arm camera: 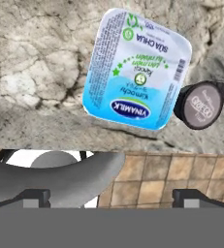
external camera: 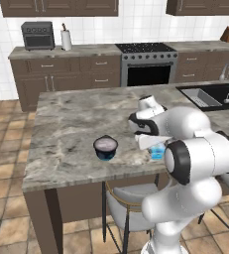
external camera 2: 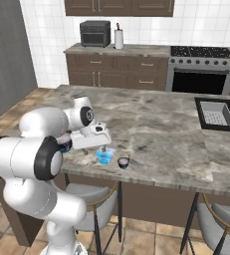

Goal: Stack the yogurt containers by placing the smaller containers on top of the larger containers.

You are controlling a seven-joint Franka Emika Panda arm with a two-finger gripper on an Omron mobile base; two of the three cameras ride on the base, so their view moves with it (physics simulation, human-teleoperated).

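The robot's arm (external camera: 195,163) is built of glossy white, rounded shells, fat as bulbs, joined one to the next by dark charcoal rings at each joint. One round end cap (external camera: 179,159) shows a black band circling a white disc. Nearer the marble island counter (external camera: 71,129), the wrist (external camera 2: 82,114) carries a smaller white cap with a dark ring and a faint dark mark on its face. A boxy white hand block (external camera 2: 90,138) follows it.

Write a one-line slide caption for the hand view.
Open claw above the light-blue cup and the tiny dark cup beside it, at the counter edge.
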